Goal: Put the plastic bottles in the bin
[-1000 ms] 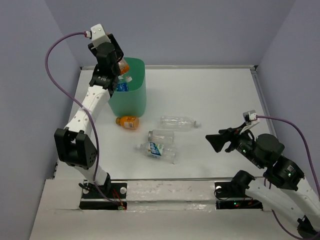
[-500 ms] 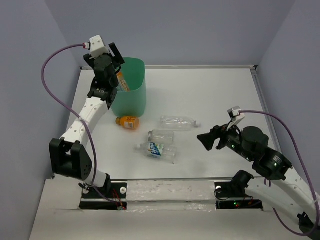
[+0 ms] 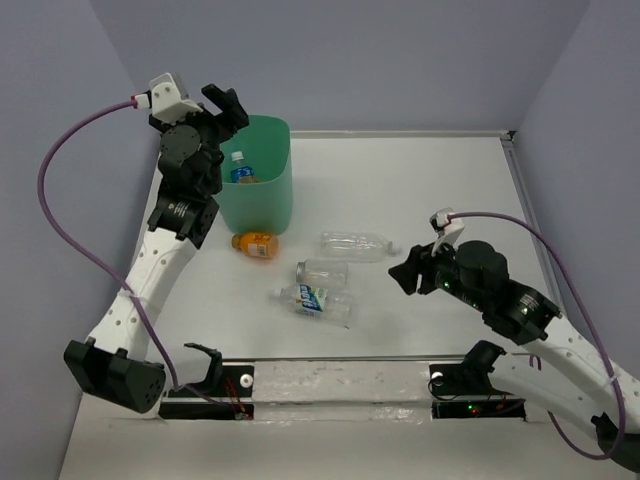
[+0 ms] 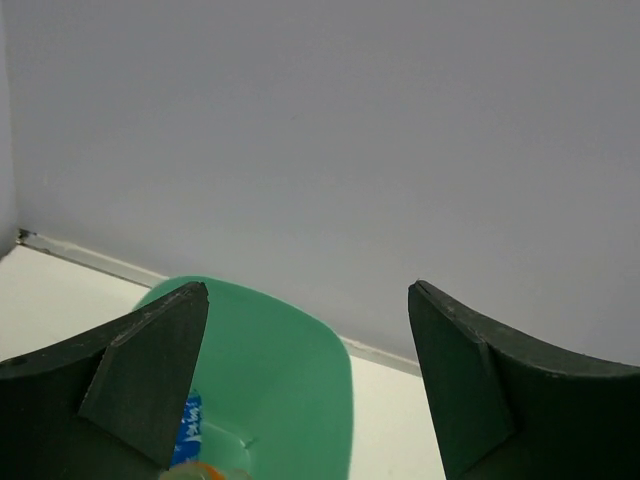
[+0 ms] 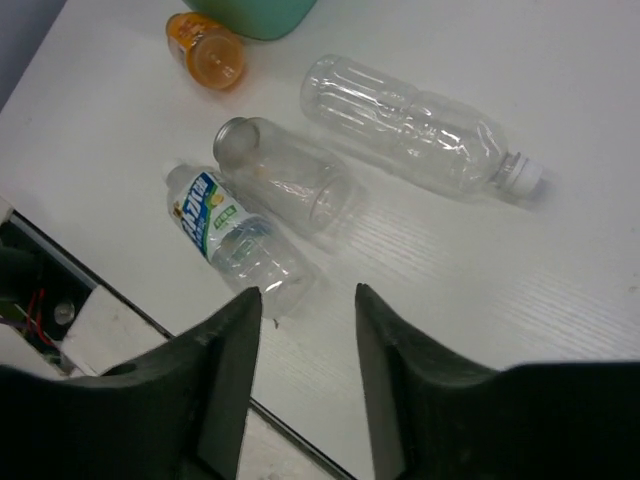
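The mint-green bin (image 3: pixel 258 185) stands at the back left, with a blue-labelled bottle (image 3: pixel 240 170) inside. My left gripper (image 3: pixel 222 105) hangs open and empty above its left rim. The left wrist view shows the bin (image 4: pixel 290 380), that blue label (image 4: pixel 190 430) and an orange bit at the bottom edge. On the table lie an orange bottle (image 3: pixel 255 244), a long clear bottle (image 3: pixel 355 246), a short clear one (image 3: pixel 322 272) and a blue-white labelled one (image 3: pixel 315 301). My right gripper (image 3: pixel 400 272) hovers just right of them, jaws narrowly apart and empty (image 5: pixel 308 290).
The right wrist view shows the labelled bottle (image 5: pixel 235 235) nearest the fingers, the short clear bottle (image 5: pixel 285 180) beyond it, the long clear bottle (image 5: pixel 415 128) and the orange bottle (image 5: pixel 207 48) by the bin's foot. The table's front edge (image 5: pixel 60 290) lies close on the left.
My left gripper opened over the bin, let an orange bottle drop in, and drew up and left. My right arm moved left toward the bottles and its jaws narrowed.
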Controlling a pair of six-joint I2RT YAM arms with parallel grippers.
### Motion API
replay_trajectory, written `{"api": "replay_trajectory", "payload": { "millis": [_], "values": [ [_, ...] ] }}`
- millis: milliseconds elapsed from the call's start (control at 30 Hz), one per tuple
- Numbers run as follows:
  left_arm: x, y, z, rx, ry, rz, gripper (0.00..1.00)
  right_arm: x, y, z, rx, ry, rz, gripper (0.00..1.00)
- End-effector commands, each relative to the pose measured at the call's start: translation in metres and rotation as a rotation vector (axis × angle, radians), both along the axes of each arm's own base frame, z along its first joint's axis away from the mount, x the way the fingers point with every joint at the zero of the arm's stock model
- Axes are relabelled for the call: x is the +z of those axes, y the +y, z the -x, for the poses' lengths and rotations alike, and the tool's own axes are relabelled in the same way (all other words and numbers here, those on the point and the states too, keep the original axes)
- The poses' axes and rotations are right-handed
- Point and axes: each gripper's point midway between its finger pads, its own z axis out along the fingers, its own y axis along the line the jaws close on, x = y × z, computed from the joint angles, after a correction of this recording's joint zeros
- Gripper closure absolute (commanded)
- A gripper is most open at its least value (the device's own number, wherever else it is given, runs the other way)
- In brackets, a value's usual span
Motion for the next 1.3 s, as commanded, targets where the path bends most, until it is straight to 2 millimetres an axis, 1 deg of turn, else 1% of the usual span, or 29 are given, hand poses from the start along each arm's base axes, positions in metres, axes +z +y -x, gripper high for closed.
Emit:
{"api": "replay_trajectory", "payload": {
  "millis": [0, 33, 67, 100, 133, 167, 200, 233, 267, 300, 333, 367, 400, 467, 533, 600, 633, 667, 767, 800, 867, 900, 967, 1000, 1033, 1100, 1133, 1233, 1267],
  "values": [
    [-0.007, -0.014, 0.04, -0.134, 0.04, 0.108, 0.09, 0.015, 0.01, -0.016, 0.012, -0.06, 0.019, 0.59],
    [-0.005, -0.014, 0.056, -0.162, 0.032, 0.121, 0.09, 0.015, 0.012, -0.018, 0.011, -0.058, 0.028, 0.61],
    [-0.024, -0.018, 0.06, -0.184, 0.071, 0.14, 0.09, 0.013, 0.013, -0.02, 0.01, -0.057, 0.041, 0.67],
    [-0.039, -0.021, 0.068, -0.21, 0.117, 0.141, 0.09, 0.01, 0.016, -0.026, 0.013, -0.052, 0.073, 0.68],
    [-0.047, -0.02, 0.075, -0.221, 0.138, 0.148, 0.09, 0.009, 0.017, -0.03, 0.01, -0.052, 0.093, 0.68],
    [-0.048, -0.017, 0.09, -0.23, 0.135, 0.16, 0.09, 0.008, 0.018, -0.034, 0.005, -0.052, 0.113, 0.68],
    [-0.07, -0.015, 0.097, -0.225, 0.197, 0.161, 0.09, 0.006, 0.023, -0.043, 0.01, -0.05, 0.152, 0.67],
    [-0.07, -0.009, 0.11, -0.22, 0.193, 0.168, 0.09, 0.006, 0.026, -0.046, 0.017, -0.043, 0.168, 0.66],
    [-0.08, -0.003, 0.115, -0.191, 0.219, 0.167, 0.09, 0.003, 0.028, -0.049, 0.016, -0.034, 0.186, 0.63],
    [-0.09, 0.004, 0.129, -0.174, 0.251, 0.171, 0.09, 0.002, 0.034, -0.056, 0.019, -0.027, 0.204, 0.61],
    [-0.096, 0.009, 0.135, -0.16, 0.268, 0.173, 0.1, 0.002, 0.037, -0.058, 0.026, -0.025, 0.214, 0.58],
    [-0.103, 0.012, 0.14, -0.148, 0.288, 0.175, 0.1, 0.0, 0.04, -0.06, 0.042, -0.021, 0.224, 0.52],
    [-0.121, 0.019, 0.147, -0.113, 0.342, 0.181, 0.11, 0.0, 0.041, -0.064, 0.048, -0.024, 0.235, 0.5],
    [-0.139, 0.032, 0.163, -0.061, 0.388, 0.191, 0.13, -0.002, 0.049, -0.071, 0.081, -0.005, 0.242, 0.44],
    [-0.145, 0.042, 0.174, -0.02, 0.392, 0.222, 0.14, -0.003, 0.052, -0.076, 0.106, -0.002, 0.25, 0.41],
    [-0.163, 0.055, 0.184, 0.055, 0.434, 0.226, 0.15, -0.006, 0.052, -0.084, 0.122, 0.004, 0.263, 0.37],
    [-0.166, 0.058, 0.188, 0.068, 0.438, 0.243, 0.15, -0.007, 0.052, -0.086, 0.149, 0.016, 0.25, 0.35],
    [-0.179, 0.06, 0.191, 0.084, 0.473, 0.239, 0.15, -0.012, 0.052, -0.088, 0.16, 0.03, 0.26, 0.34],
    [-0.194, 0.061, 0.197, 0.097, 0.507, 0.264, 0.15, -0.017, 0.05, -0.094, 0.186, 0.039, 0.277, 0.32],
    [-0.205, 0.062, 0.199, 0.109, 0.537, 0.273, 0.15, -0.023, 0.048, -0.096, 0.19, 0.057, 0.284, 0.31],
    [-0.215, 0.065, 0.202, 0.14, 0.564, 0.285, 0.15, -0.028, 0.048, -0.096, 0.215, 0.06, 0.31, 0.28],
    [-0.223, 0.065, 0.204, 0.148, 0.591, 0.291, 0.14, -0.034, 0.05, -0.096, 0.251, 0.057, 0.337, 0.24],
    [-0.231, 0.065, 0.206, 0.152, 0.608, 0.302, 0.14, -0.037, 0.052, -0.098, 0.266, 0.066, 0.356, 0.23],
    [-0.242, 0.063, 0.208, 0.145, 0.635, 0.302, 0.14, -0.04, 0.053, -0.097, 0.282, 0.074, 0.363, 0.19],
    [-0.245, 0.061, 0.208, 0.142, 0.637, 0.322, 0.14, -0.046, 0.052, -0.101, 0.294, 0.081, 0.38, 0.18],
    [-0.261, 0.058, 0.21, 0.14, 0.669, 0.337, 0.14, -0.048, 0.058, -0.103, 0.324, 0.086, 0.381, 0.14],
    [-0.265, 0.056, 0.21, 0.14, 0.676, 0.359, 0.11, -0.052, 0.062, -0.106, 0.351, 0.089, 0.393, 0.13],
    [-0.279, 0.046, 0.208, 0.112, 0.722, 0.378, 0.09, -0.057, 0.068, -0.111, 0.389, 0.092, 0.409, 0.11],
    [-0.282, 0.045, 0.206, 0.117, 0.736, 0.39, 0.09, -0.066, 0.067, -0.115, 0.392, 0.117, 0.421, 0.11]
  ]
}}
